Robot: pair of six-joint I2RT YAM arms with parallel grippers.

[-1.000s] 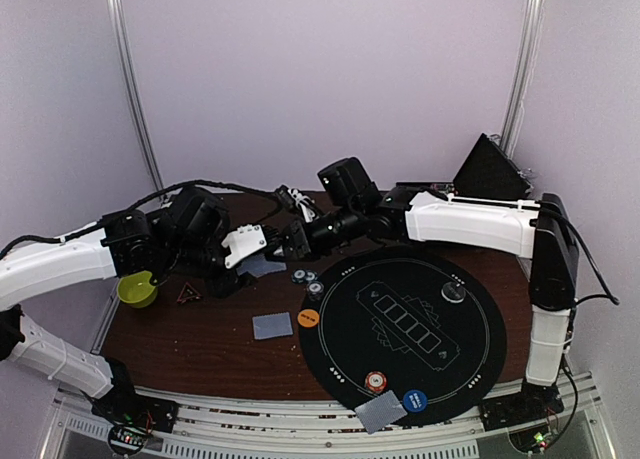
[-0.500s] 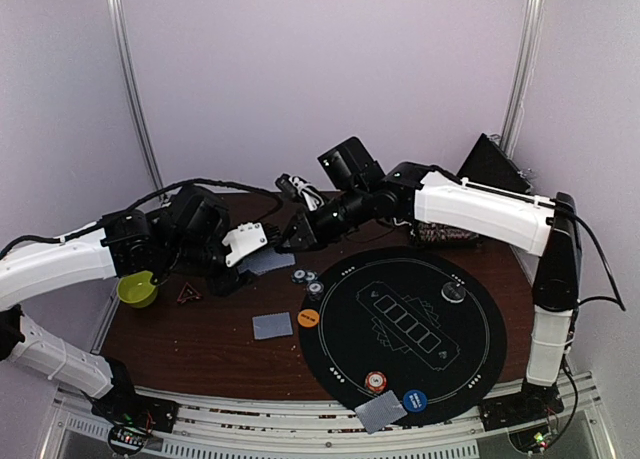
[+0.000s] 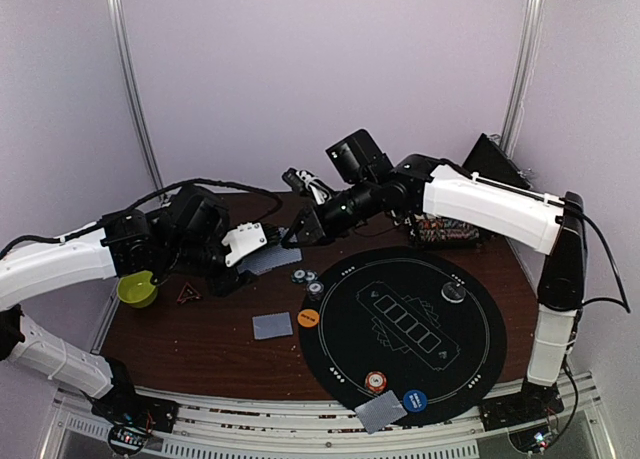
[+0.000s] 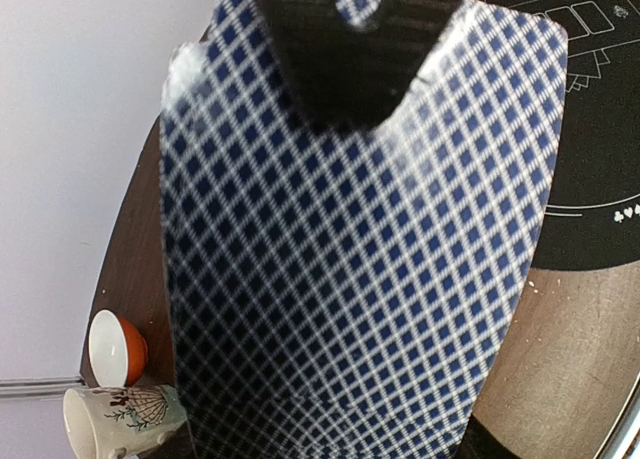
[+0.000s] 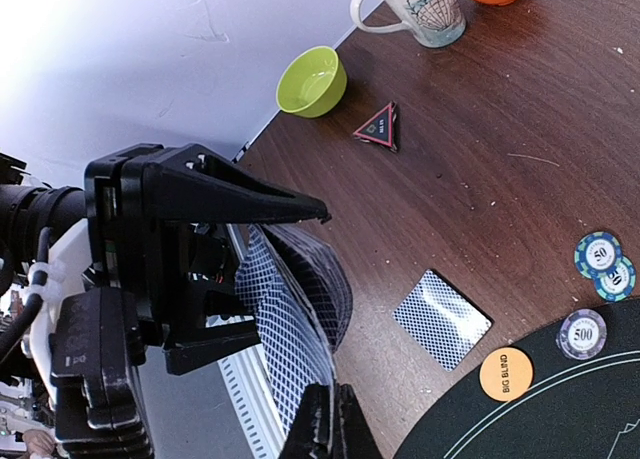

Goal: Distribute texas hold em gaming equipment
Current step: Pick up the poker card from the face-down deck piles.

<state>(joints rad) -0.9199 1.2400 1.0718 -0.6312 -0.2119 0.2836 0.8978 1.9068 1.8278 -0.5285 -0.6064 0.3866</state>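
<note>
Both grippers met over the brown table (image 3: 200, 344), just off the far-left rim of the black mat (image 3: 470, 319), with bare wood below around one loose card (image 3: 272, 325). The left gripper (image 3: 255, 251) clamped a bowed fan of blue-checked cards (image 4: 360, 279). The right gripper (image 5: 327, 394) looked pinched onto their edge, I think.

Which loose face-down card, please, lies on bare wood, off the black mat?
The card left of the orange disc; the other card overlaps the mat beside the blue disc.
</note>
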